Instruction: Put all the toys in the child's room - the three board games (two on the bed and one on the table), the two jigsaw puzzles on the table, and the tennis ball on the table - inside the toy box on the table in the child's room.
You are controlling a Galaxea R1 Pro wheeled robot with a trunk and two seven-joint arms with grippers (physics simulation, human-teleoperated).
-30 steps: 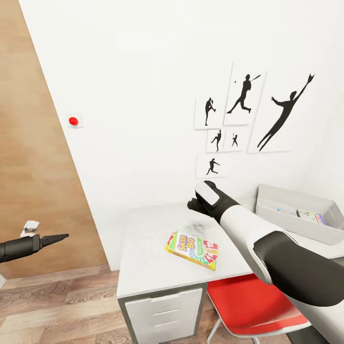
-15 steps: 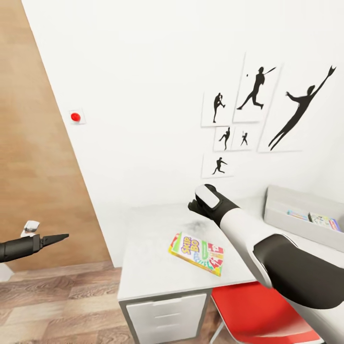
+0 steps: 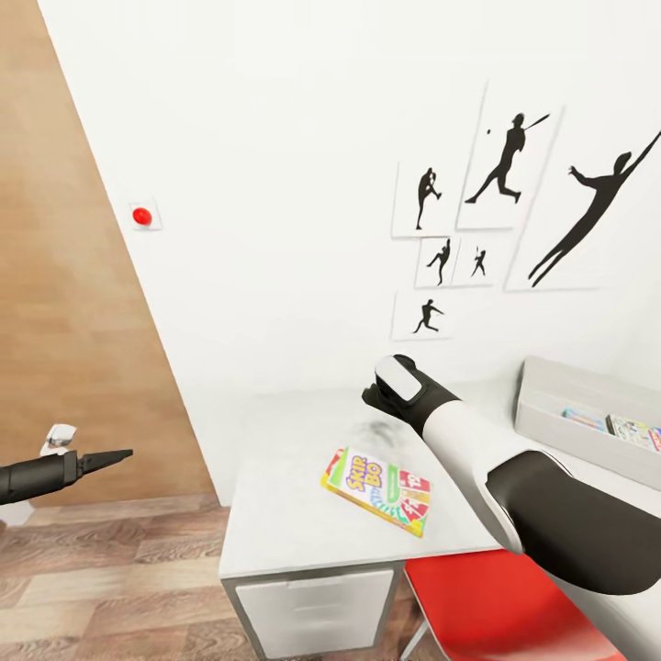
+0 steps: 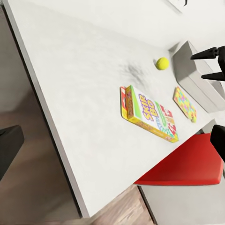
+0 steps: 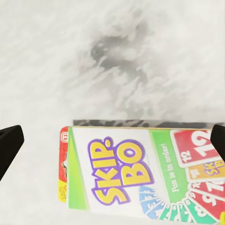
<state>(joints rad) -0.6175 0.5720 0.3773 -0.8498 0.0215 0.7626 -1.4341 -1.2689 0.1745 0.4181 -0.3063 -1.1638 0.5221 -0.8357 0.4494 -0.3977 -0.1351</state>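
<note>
Here the Skip-Bo board game (image 3: 377, 490) is lying flat on the pale counter (image 3: 275, 514), with the right gripper (image 5: 112, 140) hanging open above it. The tennis ball (image 4: 162, 63) is sitting beside the toy box (image 3: 588, 424), a jigsaw puzzle (image 4: 184, 104) nearby. A red chair (image 3: 496, 601) is standing under the counter. The left gripper (image 3: 108, 456) is hovering off the counter, its opening impossible to tell.

Three views over Skip-Bo box (image 5: 140, 173)
</note>
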